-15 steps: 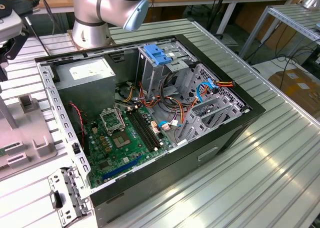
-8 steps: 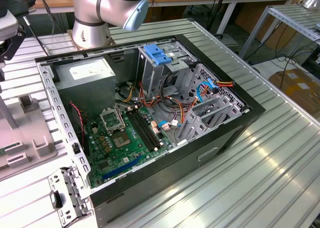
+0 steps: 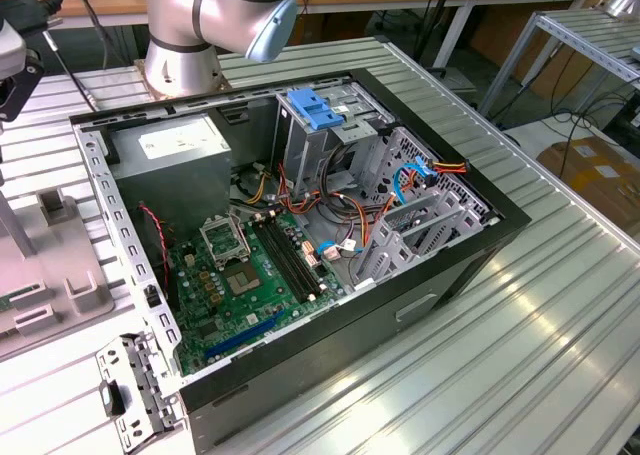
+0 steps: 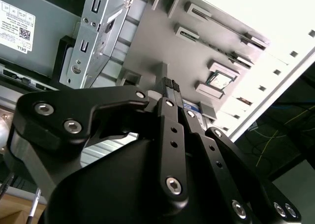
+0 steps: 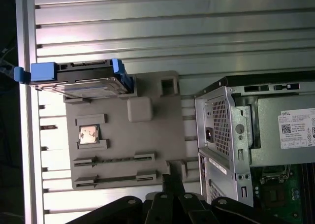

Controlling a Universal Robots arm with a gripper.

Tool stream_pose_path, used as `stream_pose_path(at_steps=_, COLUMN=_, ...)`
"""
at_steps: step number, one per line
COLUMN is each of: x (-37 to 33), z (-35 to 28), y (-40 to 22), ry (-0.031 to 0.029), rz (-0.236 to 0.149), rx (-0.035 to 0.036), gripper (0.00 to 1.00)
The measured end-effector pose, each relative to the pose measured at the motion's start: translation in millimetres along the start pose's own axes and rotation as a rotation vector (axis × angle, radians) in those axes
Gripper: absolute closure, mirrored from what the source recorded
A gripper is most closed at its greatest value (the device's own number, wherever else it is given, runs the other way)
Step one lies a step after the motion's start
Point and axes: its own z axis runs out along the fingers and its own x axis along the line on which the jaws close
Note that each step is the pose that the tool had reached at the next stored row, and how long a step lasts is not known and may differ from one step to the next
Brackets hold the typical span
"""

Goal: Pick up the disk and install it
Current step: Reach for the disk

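The disk (image 5: 81, 81) is a silver drive with blue side rails. It stands on its edge in a slot at one corner of a grey fixture plate (image 5: 123, 145) on the slatted table. My gripper (image 5: 168, 180) hovers high over that plate, between its opposite edge and the disk, and close to the computer case (image 5: 231, 135). In the second wrist view the black fingers (image 4: 170, 88) are pressed together with nothing between them, so the gripper (image 4: 171, 84) is shut and empty.
The open computer case (image 3: 480, 190) lies on the table, with a drive cage under a light-blue latch (image 3: 315, 110), a grey power supply (image 3: 175, 155) and a green motherboard (image 3: 240, 275). The fixture plate (image 3: 60, 275) sits at the exterior view's left and carries a small square chip (image 5: 88, 134).
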Motion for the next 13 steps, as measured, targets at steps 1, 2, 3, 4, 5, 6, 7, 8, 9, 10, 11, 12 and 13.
stream_pose_path(at_steps=1, x=0.6, z=0.0, y=0.0, ry=0.0000, rz=0.000, rx=0.0000, gripper=0.89)
stream_pose_path(at_steps=2, x=1.2, z=0.0, y=-0.1, ry=0.0000, rz=0.000, rx=0.0000, gripper=0.89)
stream_pose_path(at_steps=3, x=2.1, z=-0.1, y=-0.1, ry=0.0001, rz=0.000, rx=0.0000, gripper=0.89)
stream_pose_path(at_steps=4, x=2.6, z=-0.1, y=-0.2, ry=0.0000, rz=0.000, rx=0.0000, gripper=0.89)
stream_pose_path(at_steps=5, x=3.4, z=-0.1, y=-0.3, ry=0.0000, rz=0.000, rx=0.0000, gripper=0.89)
stream_pose_path(at_steps=6, x=4.3, z=-0.1, y=-0.3, ry=0.0001, rz=0.000, rx=0.0000, gripper=0.89)
stream_pose_path(at_steps=7, x=5.0, z=-0.1, y=-0.4, ry=0.0001, rz=0.000, rx=0.0000, gripper=0.89)
stream_pose_path(at_steps=8, x=5.5, z=-0.1, y=-0.4, ry=0.0000, rz=0.000, rx=0.0000, gripper=0.89)
stream_pose_path(at_steps=9, x=6.3, z=-0.1, y=-0.5, ry=0.0000, rz=0.000, rx=0.0000, gripper=0.89)
stream_pose_path(at_steps=10, x=6.9, z=-0.1, y=-0.5, ry=0.0000, rz=0.000, rx=0.0000, gripper=0.89)
stream_pose_path(at_steps=11, x=7.8, z=-0.2, y=-0.6, ry=0.0000, rz=0.000, rx=0.0000, gripper=0.89)
stream_pose_path(at_steps=12, x=8.3, z=-0.2, y=-0.6, ry=0.0000, rz=0.000, rx=0.0000, gripper=0.89)
stream_pose_path(at_steps=13, x=8.8, z=-0.2, y=-0.6, ry=0.0001, rz=0.000, rx=0.0001, gripper=0.89)
